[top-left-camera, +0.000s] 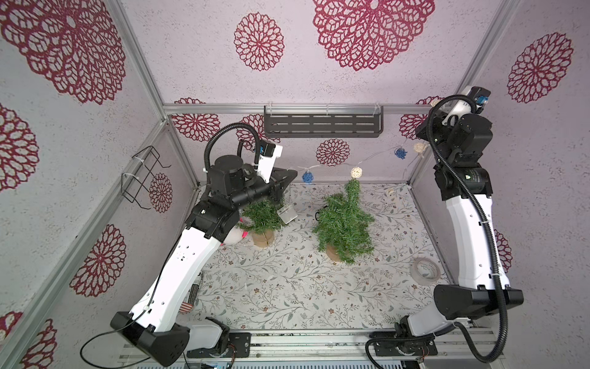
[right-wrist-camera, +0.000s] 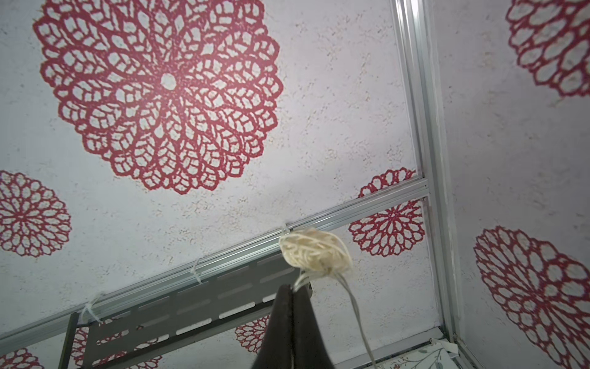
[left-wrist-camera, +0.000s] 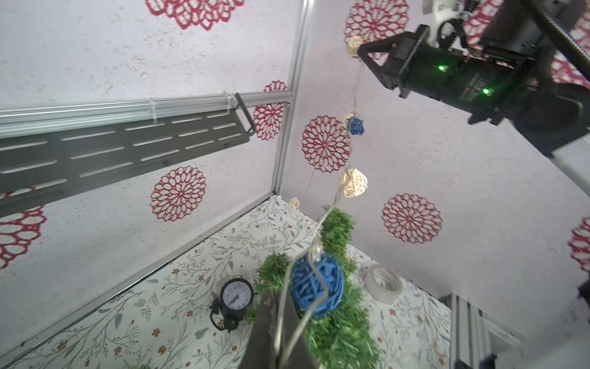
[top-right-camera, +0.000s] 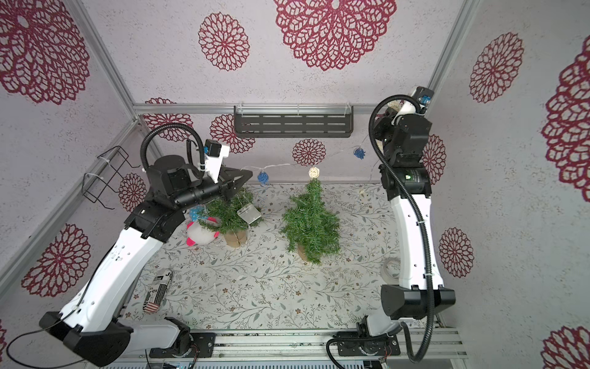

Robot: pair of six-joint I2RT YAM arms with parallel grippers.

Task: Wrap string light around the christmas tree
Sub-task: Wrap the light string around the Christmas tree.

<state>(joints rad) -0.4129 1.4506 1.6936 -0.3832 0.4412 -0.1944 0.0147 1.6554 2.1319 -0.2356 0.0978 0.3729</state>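
Two small green christmas trees in wooden pots stand on the floral mat, one at the left and one in the middle. The string light, a thin wire with blue and cream woven balls, hangs stretched between my grippers. It passes just above the middle tree's tip, where a cream ball sits. My left gripper is shut on the wire beside a blue ball. High at the back right, my right gripper is shut on the wire under a cream ball.
A clear plastic box hangs by the left tree. A tape roll lies at the right and a plush toy and a can at the left. A black dial gauge stands behind the middle tree. A black shelf hangs on the back wall.
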